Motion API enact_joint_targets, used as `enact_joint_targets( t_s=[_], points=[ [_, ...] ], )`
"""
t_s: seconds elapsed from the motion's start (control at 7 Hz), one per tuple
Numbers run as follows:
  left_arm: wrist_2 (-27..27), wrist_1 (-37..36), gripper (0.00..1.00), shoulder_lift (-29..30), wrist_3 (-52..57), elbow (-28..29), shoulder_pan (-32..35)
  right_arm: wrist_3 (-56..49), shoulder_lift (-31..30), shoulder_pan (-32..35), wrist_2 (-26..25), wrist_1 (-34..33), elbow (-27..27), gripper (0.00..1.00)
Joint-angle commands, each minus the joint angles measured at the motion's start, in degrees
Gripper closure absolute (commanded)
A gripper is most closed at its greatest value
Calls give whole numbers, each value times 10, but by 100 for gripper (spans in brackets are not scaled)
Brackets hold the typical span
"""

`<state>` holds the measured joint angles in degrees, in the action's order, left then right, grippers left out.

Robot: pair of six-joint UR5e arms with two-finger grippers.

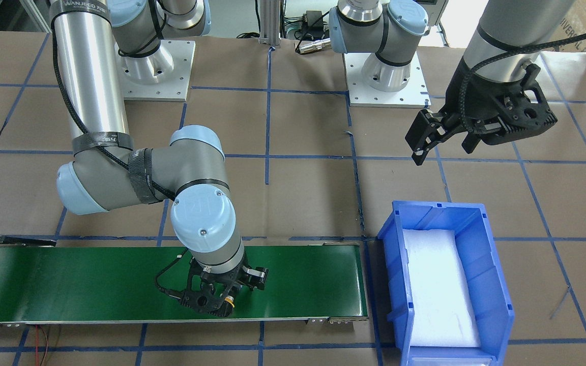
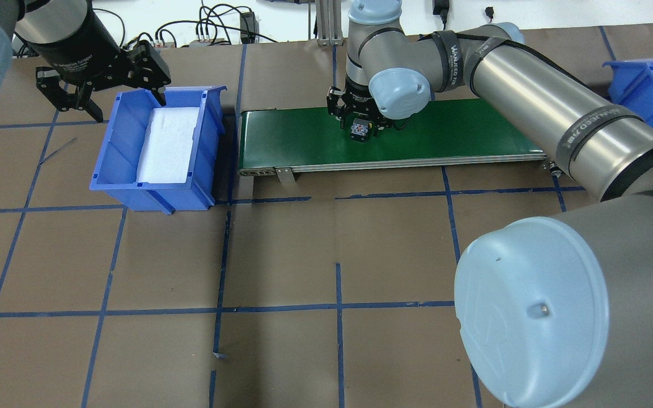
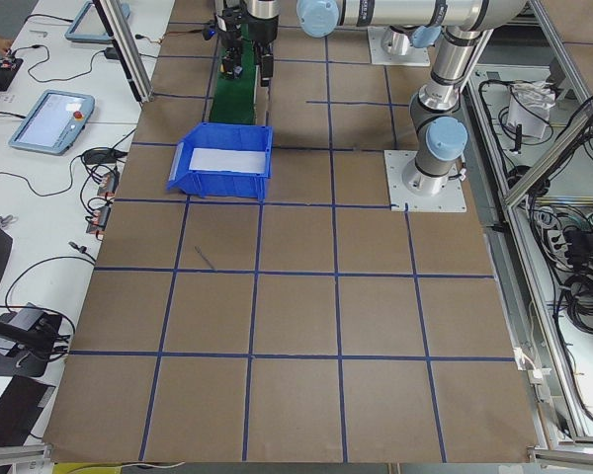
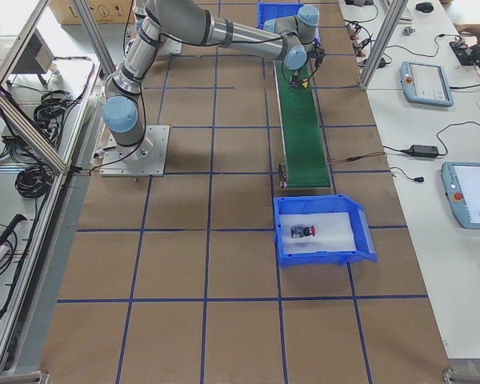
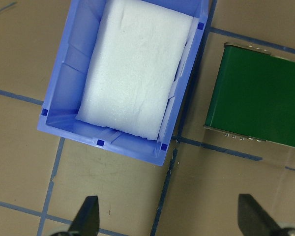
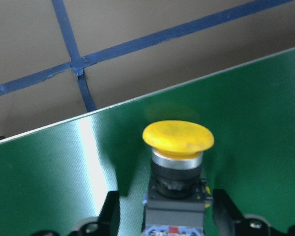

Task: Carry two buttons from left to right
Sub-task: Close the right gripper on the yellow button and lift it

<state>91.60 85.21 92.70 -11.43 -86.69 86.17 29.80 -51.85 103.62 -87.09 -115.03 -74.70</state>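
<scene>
The paper-covered bench [image 2: 281, 255] carries a green conveyor belt [image 2: 462, 130] along its operator-side edge. A blue foam-lined bin [image 2: 117, 141] stands just off the belt's left end and a second blue bin [image 4: 324, 260] stands beyond its right end. The left hand [image 5: 167, 223] hangs high near the first bin, fingers spread wide and empty. The right hand [image 6: 166, 219] is down at mid-belt, its fingers parted either side of the yellow button [image 6: 178, 140], which rests on the belt. The red button [image 4: 304, 231] lies in the second bin.
</scene>
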Motion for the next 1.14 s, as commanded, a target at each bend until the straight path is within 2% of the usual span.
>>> enact_joint_targets(
  t_s=[0.0, 0.29, 0.71, 1.0],
  points=[
    [1, 1, 0, -14, 0, -1, 0, -44, -6, -4, -4, 6, 1, 93],
    [-1, 12, 0, 3, 0, 1, -2, -151, -29, -22, -47, 26, 1, 93],
    [2, 7, 0, 20, -3, 7, -6, -361, -118, -184, -45, 138, -6, 93],
    [-1, 2, 0, 25, 1, 10, -5, -467, -155, -279, -48, 211, -5, 96]
  ],
)
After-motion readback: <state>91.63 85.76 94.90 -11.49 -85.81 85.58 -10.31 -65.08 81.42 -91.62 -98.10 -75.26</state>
